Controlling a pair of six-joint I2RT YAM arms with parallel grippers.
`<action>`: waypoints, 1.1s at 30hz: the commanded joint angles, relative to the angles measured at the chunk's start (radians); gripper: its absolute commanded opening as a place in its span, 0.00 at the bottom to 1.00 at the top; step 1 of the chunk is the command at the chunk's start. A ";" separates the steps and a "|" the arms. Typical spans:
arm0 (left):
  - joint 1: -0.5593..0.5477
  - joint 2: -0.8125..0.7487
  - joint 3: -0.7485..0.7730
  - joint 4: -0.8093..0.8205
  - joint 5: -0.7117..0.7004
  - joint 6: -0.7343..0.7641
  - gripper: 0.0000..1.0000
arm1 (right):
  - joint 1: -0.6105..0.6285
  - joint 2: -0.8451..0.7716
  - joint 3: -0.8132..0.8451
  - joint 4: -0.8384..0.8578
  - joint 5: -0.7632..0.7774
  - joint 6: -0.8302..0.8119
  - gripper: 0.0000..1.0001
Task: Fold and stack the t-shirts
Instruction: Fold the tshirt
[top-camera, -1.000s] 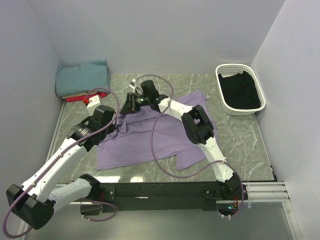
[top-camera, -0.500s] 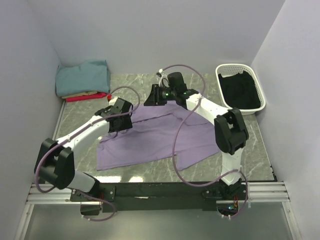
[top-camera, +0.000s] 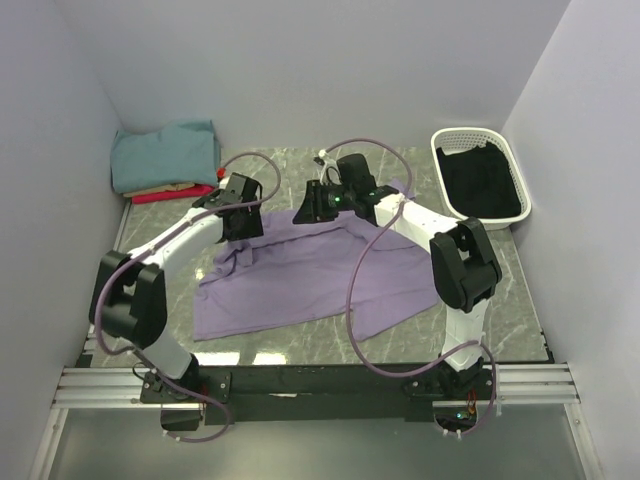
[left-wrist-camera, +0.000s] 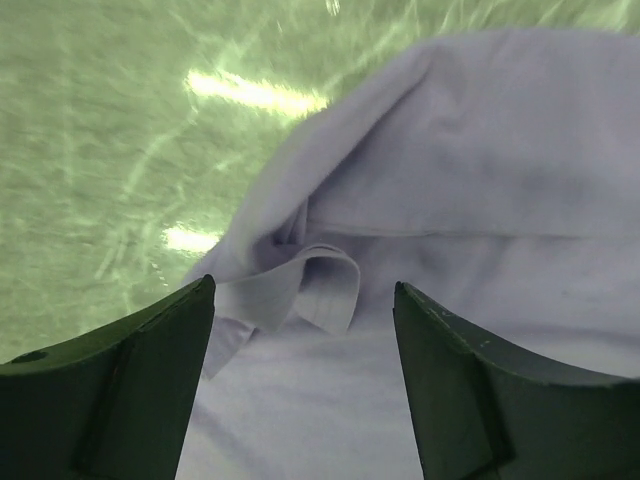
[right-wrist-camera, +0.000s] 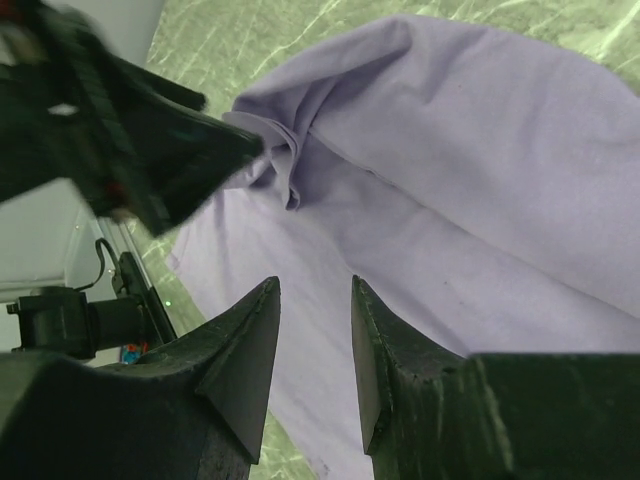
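"What colour is the cloth under the left gripper (left-wrist-camera: 302, 290)?"

"Plain lavender t-shirt (top-camera: 300, 270), no print. The fingers (left-wrist-camera: 120, 390) look black."

"And the pile out to its left?"

"Teal t-shirt (top-camera: 165, 155) on top, tan t-shirt (top-camera: 160, 188), red t-shirt (top-camera: 170, 196) lowest."

"The table (top-camera: 500, 260)?"

"Grey-green marble, white veins. Off to the right gripper's (right-wrist-camera: 313, 284) right, a white lattice basket (top-camera: 440, 175) holding black cloth (top-camera: 483, 180)."

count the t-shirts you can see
4: lavender t-shirt spread mid-table; teal t-shirt, tan t-shirt and red t-shirt stacked folded in the far left corner. The black cloth in the white basket may be another.
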 joint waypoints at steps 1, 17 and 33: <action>0.016 0.048 0.042 -0.016 0.095 0.045 0.76 | -0.017 -0.005 -0.001 0.032 -0.023 -0.023 0.42; 0.099 0.066 0.027 -0.023 0.098 0.090 0.01 | -0.028 0.021 -0.014 0.034 -0.034 -0.025 0.42; 0.242 0.071 0.091 0.054 0.029 0.012 0.01 | -0.048 0.258 0.052 0.015 -0.038 0.010 0.40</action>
